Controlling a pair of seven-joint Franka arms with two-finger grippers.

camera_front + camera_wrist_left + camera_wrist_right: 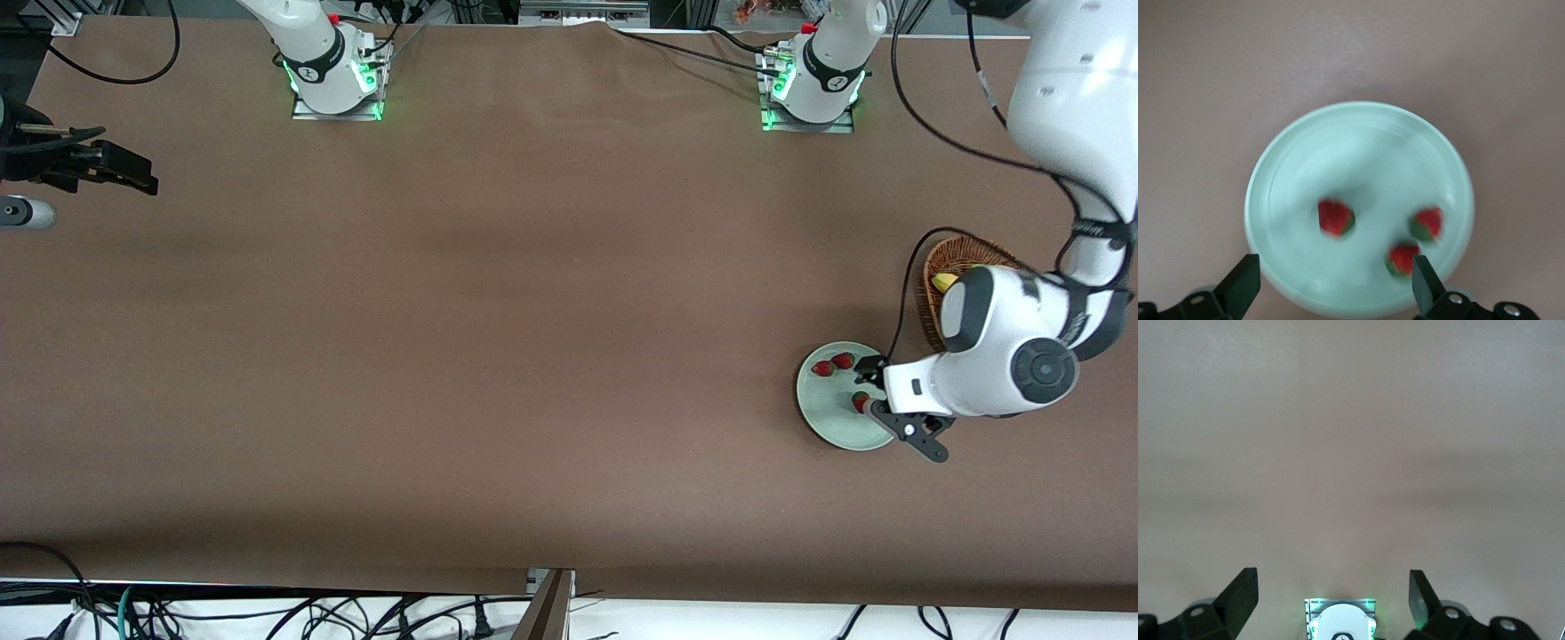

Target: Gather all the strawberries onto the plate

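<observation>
1. The left gripper (867,391) hangs over the plate (831,422), fingers spread wide and holding nothing; in the left wrist view its two dark fingertips (1239,283) stand apart at either edge of the plate (1338,147).
2. All three strawberries lie on the mint-green plate. One strawberry (861,402) sits right under the left gripper, close to its fingers but free of them.
3. The other two strawberries (833,364) lie side by side near the plate's rim, farther from the front camera than the first one. The left wrist view shows the three strawberries (1336,219) apart from one another, each red with a green cap.
4. The plate rests on the brown table (498,311) toward the left arm's end.
5. A brown wicker basket (935,276) stands just beside the plate, farther from the front camera, mostly hidden by the left arm; something yellow shows inside it.
6. The right gripper (133,178) waits over the table at the right arm's end, fingers spread and empty; the right wrist view shows only bare table and the right arm's base (1341,621).
</observation>
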